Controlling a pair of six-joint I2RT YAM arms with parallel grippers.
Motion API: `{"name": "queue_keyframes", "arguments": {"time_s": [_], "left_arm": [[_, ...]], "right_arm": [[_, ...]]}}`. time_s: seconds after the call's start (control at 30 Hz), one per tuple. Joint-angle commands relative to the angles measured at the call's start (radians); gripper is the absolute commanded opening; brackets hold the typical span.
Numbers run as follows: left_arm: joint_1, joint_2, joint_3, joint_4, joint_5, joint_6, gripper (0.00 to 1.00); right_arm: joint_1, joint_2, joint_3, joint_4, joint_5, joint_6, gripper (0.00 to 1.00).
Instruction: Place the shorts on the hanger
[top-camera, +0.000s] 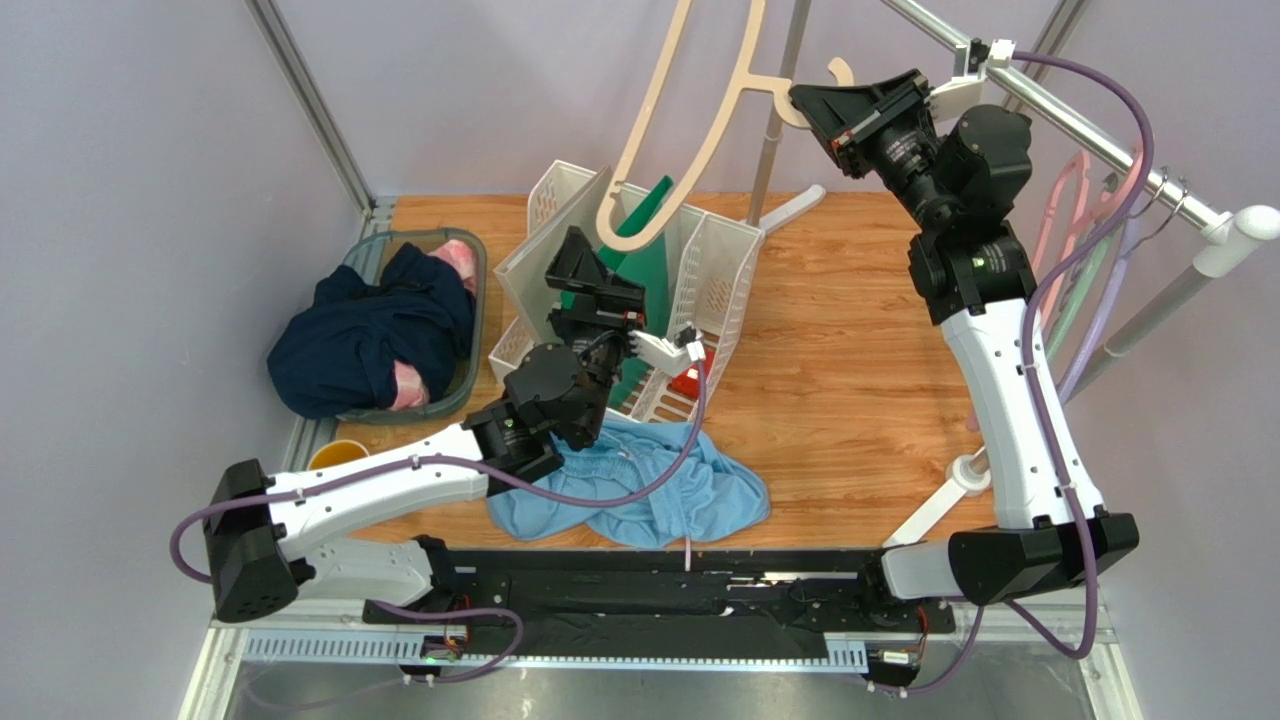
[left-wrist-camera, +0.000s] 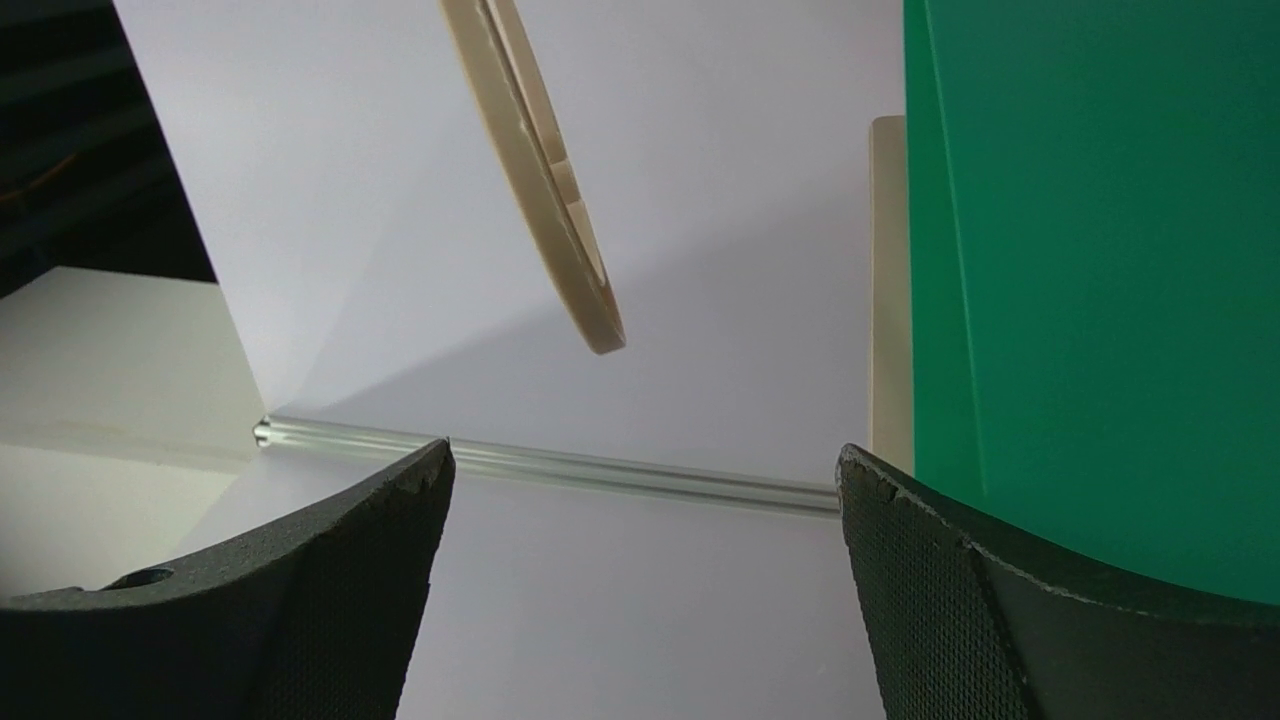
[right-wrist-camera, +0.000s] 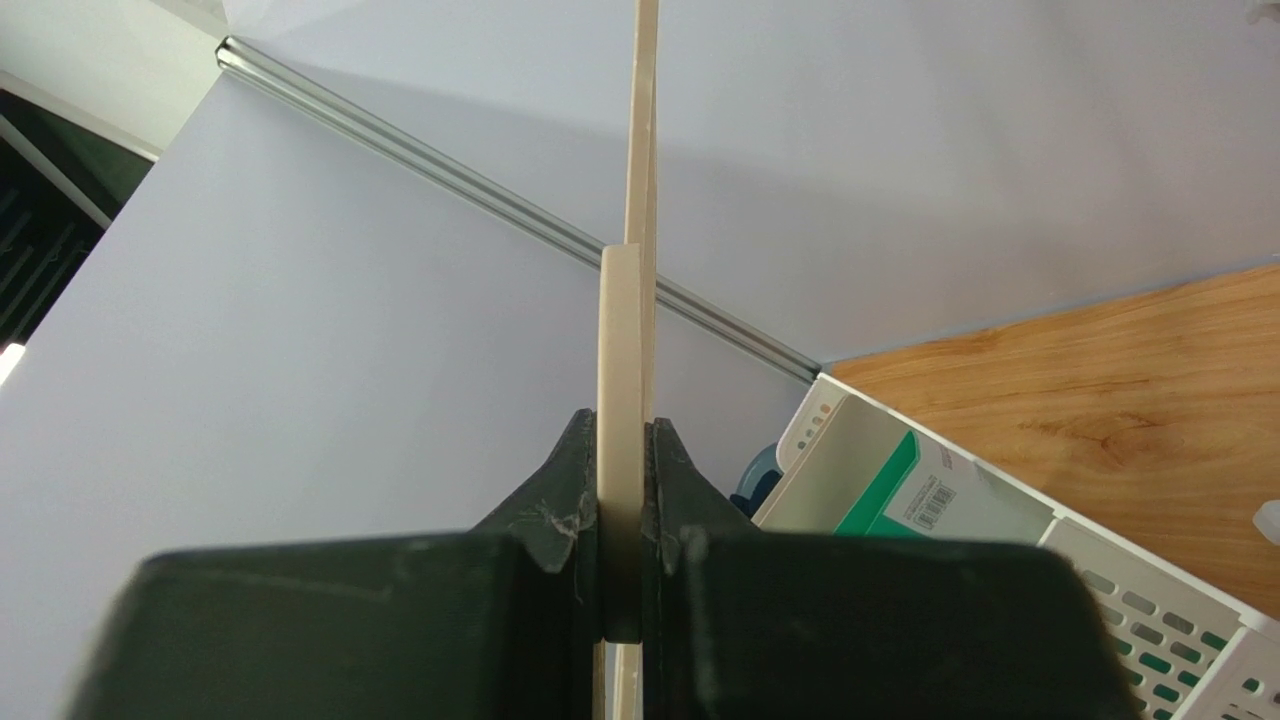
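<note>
The light blue shorts (top-camera: 646, 495) lie crumpled on the wooden table near its front edge, just under my left arm. The beige hanger (top-camera: 669, 135) hangs in the air above the file rack, tilted. My right gripper (top-camera: 824, 108) is shut on it near the hook, and the right wrist view shows its thin edge (right-wrist-camera: 624, 330) clamped at the gripper (right-wrist-camera: 622, 435). My left gripper (top-camera: 598, 288) is open and empty. It points up toward the hanger's lower arm. In the left wrist view the hanger's end (left-wrist-camera: 544, 188) shows above the gripper (left-wrist-camera: 643, 465), apart from it.
A white file rack (top-camera: 718, 278) with a green folder (top-camera: 643, 240) stands behind the shorts. A grey basket (top-camera: 478, 323) at the left holds a dark navy garment (top-camera: 361, 342) and a pink cloth (top-camera: 463, 267). Thin coloured hangers (top-camera: 1085, 248) hang on the rail (top-camera: 1120, 150) at the right. A yellow cup (top-camera: 338, 453) sits at front left.
</note>
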Motion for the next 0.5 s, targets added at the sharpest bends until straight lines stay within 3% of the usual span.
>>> {"name": "queue_keyframes", "arguments": {"time_s": [0.0,0.17,0.47], "left_arm": [[-0.029,-0.087,-0.033,-0.13,0.002,-0.071,0.99],[-0.054,-0.201,-0.033,-0.504,0.025,-0.242,0.99],[-0.062,-0.331,0.029,-0.824,0.082,-0.466,0.99]], "right_arm": [[-0.011,-0.043,0.043,0.044,0.016,-0.024,0.0],[-0.018,-0.06,0.027,0.038,0.012,-0.04,0.0],[-0.018,-0.097,0.0,0.017,-0.033,-0.087,0.0]]}}
